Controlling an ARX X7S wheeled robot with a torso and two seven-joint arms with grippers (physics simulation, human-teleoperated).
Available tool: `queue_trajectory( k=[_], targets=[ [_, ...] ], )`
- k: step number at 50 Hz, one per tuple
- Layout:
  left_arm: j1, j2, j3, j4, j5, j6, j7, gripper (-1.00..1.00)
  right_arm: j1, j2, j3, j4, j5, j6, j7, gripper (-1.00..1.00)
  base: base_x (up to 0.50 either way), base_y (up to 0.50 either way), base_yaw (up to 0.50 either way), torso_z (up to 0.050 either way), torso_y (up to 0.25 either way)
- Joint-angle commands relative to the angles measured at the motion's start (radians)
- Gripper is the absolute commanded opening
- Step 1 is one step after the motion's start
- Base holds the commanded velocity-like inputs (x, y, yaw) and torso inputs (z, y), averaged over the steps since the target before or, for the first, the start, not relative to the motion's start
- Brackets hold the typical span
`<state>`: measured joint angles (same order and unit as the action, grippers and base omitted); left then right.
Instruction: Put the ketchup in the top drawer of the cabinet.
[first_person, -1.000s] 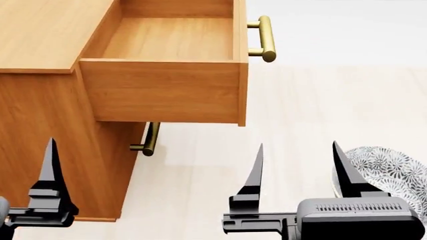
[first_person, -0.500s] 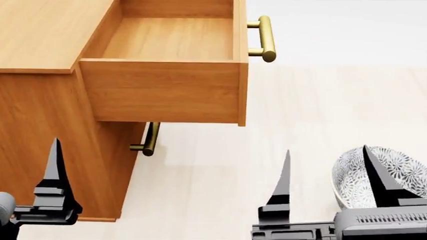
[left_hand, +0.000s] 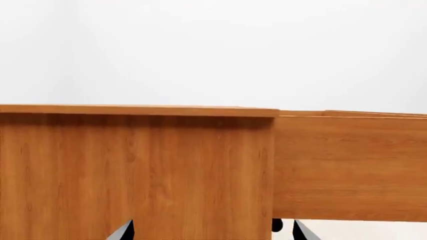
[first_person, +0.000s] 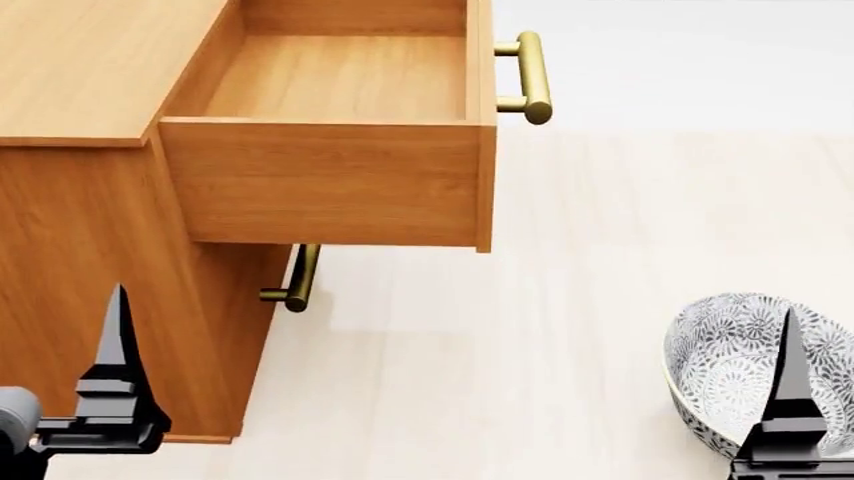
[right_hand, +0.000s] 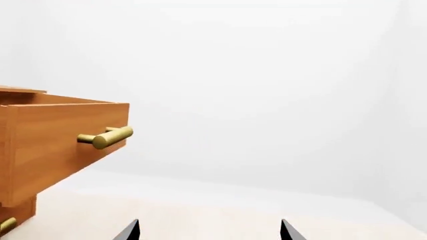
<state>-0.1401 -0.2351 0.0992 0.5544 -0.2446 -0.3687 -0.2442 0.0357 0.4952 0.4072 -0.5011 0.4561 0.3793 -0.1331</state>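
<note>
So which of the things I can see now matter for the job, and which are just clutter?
For the job: top drawer, pulled open and empty; cabinet. The ketchup is not in view.

Clutter: patterned bowl; lower drawer's handle.

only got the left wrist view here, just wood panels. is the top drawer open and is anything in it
observer: Yes. The head view shows the top drawer pulled out, and the part of its bottom that shows is bare.
operator: ok wheres the ketchup
observer: No view shows it. The head view shows only a floral bowl on the pale surface, on the robot's right.
operator: right pincer holding anything
observer: No. The right wrist view shows the right pincer open, with nothing between its fingers.
</note>
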Motion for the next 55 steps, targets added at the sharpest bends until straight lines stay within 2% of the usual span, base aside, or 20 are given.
queue_trajectory(
  k=[1, 16, 22, 29, 42, 55],
  targets=[
    [0.000, -0.002, 0.006, -0.006, -0.002, 0.002, -0.012, 1.00, -0.020, 0.031, 0.078, 0.102, 0.019, -0.050, -0.062, 1.00, 0.00, 0.00, 0.00, 0.000, 0.000],
    [-0.002, -0.006, 0.012, -0.019, -0.003, 0.011, -0.022, 1.00, -0.126, 0.018, 0.157, 0.152, 0.018, -0.105, -0.103, 1.00, 0.00, 0.00, 0.00, 0.000, 0.000],
    [-0.002, -0.009, 0.013, -0.014, -0.008, 0.010, -0.025, 1.00, -0.258, -0.017, 0.246, 0.083, 0.070, -0.119, -0.138, 1.00, 0.00, 0.00, 0.00, 0.000, 0.000],
    [-0.004, -0.011, 0.018, -0.020, -0.007, 0.012, -0.029, 1.00, -0.339, -0.049, 0.318, 0.039, 0.094, -0.135, -0.147, 1.00, 0.00, 0.00, 0.00, 0.000, 0.000],
    [-0.003, -0.015, 0.020, -0.032, -0.008, 0.017, -0.038, 1.00, -0.441, -0.137, 0.353, 0.061, 0.088, -0.237, -0.220, 1.00, 0.00, 0.00, 0.00, 0.000, 0.000],
    [0.000, -0.020, 0.021, -0.037, -0.012, 0.021, -0.045, 1.00, -0.481, -0.232, 0.351, 0.203, 0.073, -0.399, -0.337, 1.00, 0.00, 0.00, 0.00, 0.000, 0.000]
  ],
)
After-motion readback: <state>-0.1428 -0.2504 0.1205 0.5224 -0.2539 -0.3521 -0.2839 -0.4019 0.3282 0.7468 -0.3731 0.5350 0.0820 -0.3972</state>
